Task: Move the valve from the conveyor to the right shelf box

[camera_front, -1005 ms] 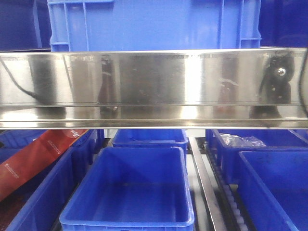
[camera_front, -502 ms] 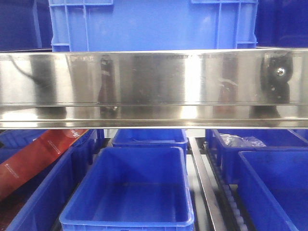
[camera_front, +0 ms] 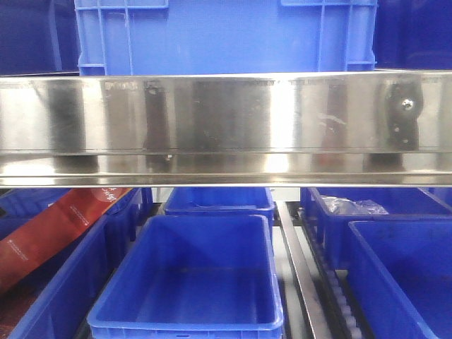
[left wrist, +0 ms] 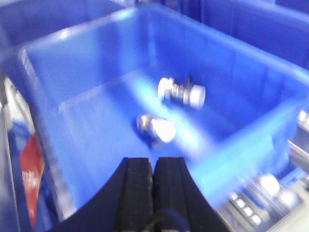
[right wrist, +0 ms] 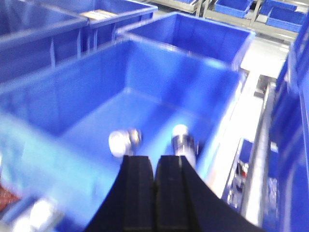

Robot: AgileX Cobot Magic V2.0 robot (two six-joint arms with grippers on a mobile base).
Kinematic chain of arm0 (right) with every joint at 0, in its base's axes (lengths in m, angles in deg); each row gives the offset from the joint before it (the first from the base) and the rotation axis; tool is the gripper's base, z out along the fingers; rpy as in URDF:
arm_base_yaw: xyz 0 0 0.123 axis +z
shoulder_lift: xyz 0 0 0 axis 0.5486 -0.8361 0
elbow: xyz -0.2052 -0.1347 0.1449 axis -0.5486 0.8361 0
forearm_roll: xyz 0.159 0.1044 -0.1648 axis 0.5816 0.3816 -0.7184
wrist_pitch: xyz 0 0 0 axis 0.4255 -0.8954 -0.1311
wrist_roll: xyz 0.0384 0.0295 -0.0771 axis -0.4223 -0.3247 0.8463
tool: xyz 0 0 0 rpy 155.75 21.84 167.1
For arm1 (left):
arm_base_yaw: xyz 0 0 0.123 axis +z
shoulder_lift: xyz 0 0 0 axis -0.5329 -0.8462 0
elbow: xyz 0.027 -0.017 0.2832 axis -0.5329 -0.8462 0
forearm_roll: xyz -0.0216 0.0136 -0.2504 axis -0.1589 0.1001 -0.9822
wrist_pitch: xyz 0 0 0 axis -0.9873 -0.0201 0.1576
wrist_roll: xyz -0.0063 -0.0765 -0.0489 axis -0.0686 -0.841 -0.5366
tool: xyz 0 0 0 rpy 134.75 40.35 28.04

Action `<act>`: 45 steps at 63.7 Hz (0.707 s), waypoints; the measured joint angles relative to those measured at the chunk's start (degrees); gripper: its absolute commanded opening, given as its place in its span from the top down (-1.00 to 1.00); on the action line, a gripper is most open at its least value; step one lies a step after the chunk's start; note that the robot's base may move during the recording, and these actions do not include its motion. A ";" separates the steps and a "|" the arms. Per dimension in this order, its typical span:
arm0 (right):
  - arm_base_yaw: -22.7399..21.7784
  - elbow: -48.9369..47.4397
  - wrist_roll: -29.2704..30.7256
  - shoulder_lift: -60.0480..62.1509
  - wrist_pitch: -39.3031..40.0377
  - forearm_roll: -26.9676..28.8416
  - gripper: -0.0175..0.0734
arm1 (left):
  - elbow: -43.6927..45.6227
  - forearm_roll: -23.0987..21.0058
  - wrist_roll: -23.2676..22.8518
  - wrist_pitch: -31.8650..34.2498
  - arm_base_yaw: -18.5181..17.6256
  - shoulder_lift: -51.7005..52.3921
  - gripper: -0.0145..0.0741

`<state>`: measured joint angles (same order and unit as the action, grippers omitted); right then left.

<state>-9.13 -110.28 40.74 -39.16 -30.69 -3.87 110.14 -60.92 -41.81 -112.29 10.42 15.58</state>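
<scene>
Front view: the upper crate (camera_front: 226,35) above the steel rail (camera_front: 226,127) has shifted slightly back since the earlier frames; the bin (camera_front: 191,282) below holds nothing visible. Left wrist view, blurred: the left gripper (left wrist: 153,181), jaws pressed together and holding nothing, hangs over a box (left wrist: 251,96) containing two valves (left wrist: 181,92) (left wrist: 155,128). Right wrist view: the right gripper (right wrist: 154,181), jaws likewise pressed together, hangs over the box (right wrist: 72,87) with both valves lying inside.

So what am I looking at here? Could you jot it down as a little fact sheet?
Setting: shelf rack with a steel rail and blue bins
Left gripper: shut, empty, above a blue box
In that box: two silvery valves
Right gripper: shut, empty
Centre bin: empty
Left bin: red packet
Conveyor: roller track right of the centre bin
</scene>
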 measured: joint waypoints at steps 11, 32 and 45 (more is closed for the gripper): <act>0.00 15.99 0.00 12.13 7.37 0.00 0.96 | -20.51 0.04 -1.27 13.91 0.00 14.27 0.92; 0.00 43.42 0.00 30.87 19.94 0.00 0.97 | -54.71 0.14 -1.41 35.50 0.00 39.37 0.92; 0.00 56.21 0.00 34.98 28.33 0.00 0.97 | -68.07 -0.61 -1.41 43.50 0.00 47.09 0.92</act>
<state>-9.13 -54.07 40.74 -4.18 -2.35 -3.87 42.07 -61.53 -43.21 -68.79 10.42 62.67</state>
